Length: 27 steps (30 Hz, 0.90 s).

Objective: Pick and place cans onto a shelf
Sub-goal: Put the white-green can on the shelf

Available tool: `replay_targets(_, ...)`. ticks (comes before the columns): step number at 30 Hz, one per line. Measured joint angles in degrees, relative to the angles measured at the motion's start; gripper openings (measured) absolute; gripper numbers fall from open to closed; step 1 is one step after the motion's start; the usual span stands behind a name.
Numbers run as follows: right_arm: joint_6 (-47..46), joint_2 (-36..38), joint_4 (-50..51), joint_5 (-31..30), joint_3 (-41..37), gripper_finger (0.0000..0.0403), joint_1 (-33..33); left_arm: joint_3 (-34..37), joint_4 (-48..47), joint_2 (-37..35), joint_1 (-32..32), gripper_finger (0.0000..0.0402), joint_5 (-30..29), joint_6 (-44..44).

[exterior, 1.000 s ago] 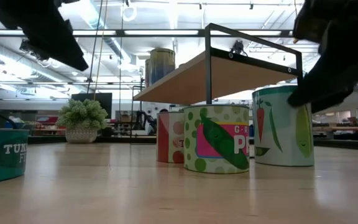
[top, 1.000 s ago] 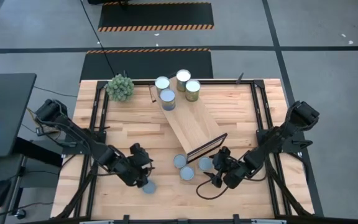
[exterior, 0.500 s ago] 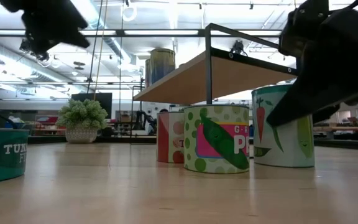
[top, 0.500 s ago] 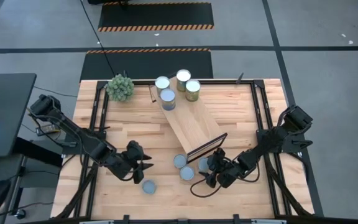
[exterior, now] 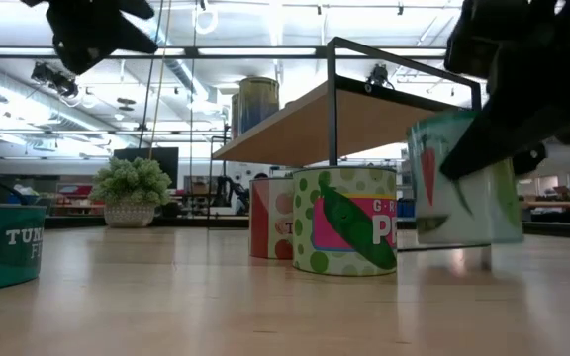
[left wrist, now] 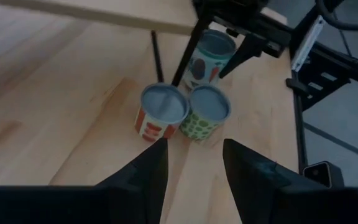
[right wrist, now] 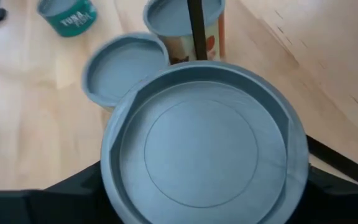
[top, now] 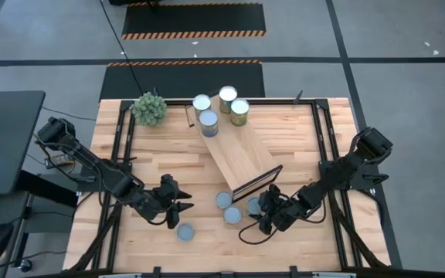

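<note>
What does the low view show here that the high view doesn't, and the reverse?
Only the low view shows the carrot-label can lifted clear of the tabletop and tilted, plus the labels: peas can, teal tuna can. Only the high view shows four cans at the shelf's far end and the left pincer open beside the lone can. Both show the right pincer gripping its can, the shelf and the plant.
</note>
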<state>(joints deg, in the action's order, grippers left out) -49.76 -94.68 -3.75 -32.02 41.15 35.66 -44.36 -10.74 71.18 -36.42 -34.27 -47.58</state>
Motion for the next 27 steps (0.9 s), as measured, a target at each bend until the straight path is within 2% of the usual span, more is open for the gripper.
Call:
replay_targets(7,0.01,7.74,6.58,4.04,0.0,0.0291,0.0,0.0,2.79,-0.04,1.9,0.0172,0.72,1.51)
replay_targets(13,0.92,15.55,10.22,8.15,0.0,0.0291,0.02,0.0,3.14,-0.07,5.94,0.0201,6.56,3.34)
replay_targets(17,1.89,20.94,11.19,11.33,-0.02,0.0291,0.04,0.0,3.21,-0.21,8.68,0.0206,9.99,6.08)
replay_targets(22,1.94,27.88,9.76,14.11,-0.02,0.0291,0.04,0.0,4.0,-4.56,12.14,0.0198,9.69,9.36)
replay_targets(27,1.94,33.47,6.08,13.91,0.0,0.0291,-0.67,-0.11,5.07,-10.86,15.42,0.0193,8.81,14.86)
